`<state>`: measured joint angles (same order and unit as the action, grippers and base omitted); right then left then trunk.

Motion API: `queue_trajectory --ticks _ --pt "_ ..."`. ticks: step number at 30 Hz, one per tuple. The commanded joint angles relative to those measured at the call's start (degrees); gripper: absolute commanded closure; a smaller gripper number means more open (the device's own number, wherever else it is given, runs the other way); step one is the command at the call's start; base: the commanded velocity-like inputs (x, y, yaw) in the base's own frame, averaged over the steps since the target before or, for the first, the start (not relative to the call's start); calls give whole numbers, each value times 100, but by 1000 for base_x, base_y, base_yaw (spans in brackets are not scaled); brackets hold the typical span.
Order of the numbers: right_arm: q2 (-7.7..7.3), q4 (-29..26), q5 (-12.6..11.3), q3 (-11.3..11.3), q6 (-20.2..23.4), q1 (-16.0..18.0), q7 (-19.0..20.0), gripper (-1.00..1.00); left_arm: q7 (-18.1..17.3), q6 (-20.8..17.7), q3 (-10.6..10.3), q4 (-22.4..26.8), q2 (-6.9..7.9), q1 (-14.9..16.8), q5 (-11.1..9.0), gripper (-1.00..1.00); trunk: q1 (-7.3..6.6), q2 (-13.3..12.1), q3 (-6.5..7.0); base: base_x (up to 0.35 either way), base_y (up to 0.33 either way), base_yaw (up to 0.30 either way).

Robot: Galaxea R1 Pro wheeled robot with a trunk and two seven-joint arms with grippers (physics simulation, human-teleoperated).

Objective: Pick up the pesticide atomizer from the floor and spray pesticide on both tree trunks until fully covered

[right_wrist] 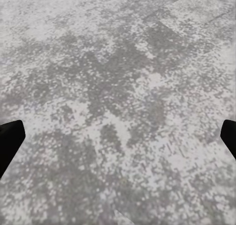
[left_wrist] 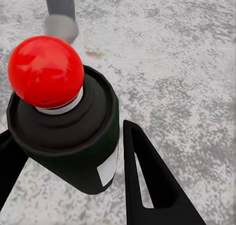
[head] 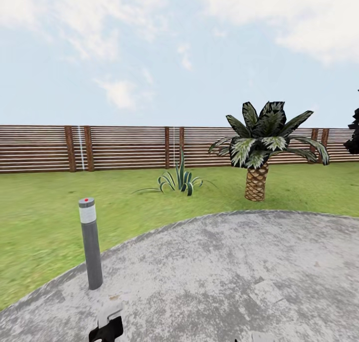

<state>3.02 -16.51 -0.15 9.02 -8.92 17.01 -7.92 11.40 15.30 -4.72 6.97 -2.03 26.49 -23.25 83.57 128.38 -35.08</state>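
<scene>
Left wrist view: left gripper [left_wrist: 73, 176] clasps the pesticide atomizer [left_wrist: 64, 121]; right gripper [right_wrist: 118, 141] spread over pavement [right_wrist: 118, 87].

Bright, even daylight; soft renders, no hard shadows

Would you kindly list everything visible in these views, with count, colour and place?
Fence: one, brown slats, along the lawn's far edge.
Lawn: one, green, between fence and pavement.
Pavement: one, mottled grey, rounded patch under the robot.
Palm: one, short, green fronds, on the lawn right of centre.
Spiky plant: one, green, on the lawn near the fence.
Bollard: one, grey with red dot, at the pavement's left edge.
Conifer: one, near-black, cut off at the right edge.
Atomizer: one, dark body, red ball top, between the left fingers.
Left gripper: black, closed on the atomizer.
Right gripper: black fingertips spread wide, over bare pavement.
</scene>
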Motion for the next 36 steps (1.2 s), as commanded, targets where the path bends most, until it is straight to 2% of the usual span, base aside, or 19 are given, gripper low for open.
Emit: queue_trajectory --ticks 1,31,33,36 --pt "4 5 -2 21 -22 4 -6 -100 29 17 -47 -2 0 4 -39 100 -24 -38 11 0 0 0" --pt "-10 -3 -14 59 -22 4 -20 -100 29 17 -48 -1 0 2 -39 100 -683 -1241 550 0 0 0" --pt "-11 -31 -13 148 -22 4 -39 -100 29 17 -47 0 0 4 -39 100 -727 -1322 586 0 0 0" --pt "-40 -74 -12 525 -22 4 -53 -100 29 17 -48 0 0 5 -39 100 -793 -1442 640 0 0 0"
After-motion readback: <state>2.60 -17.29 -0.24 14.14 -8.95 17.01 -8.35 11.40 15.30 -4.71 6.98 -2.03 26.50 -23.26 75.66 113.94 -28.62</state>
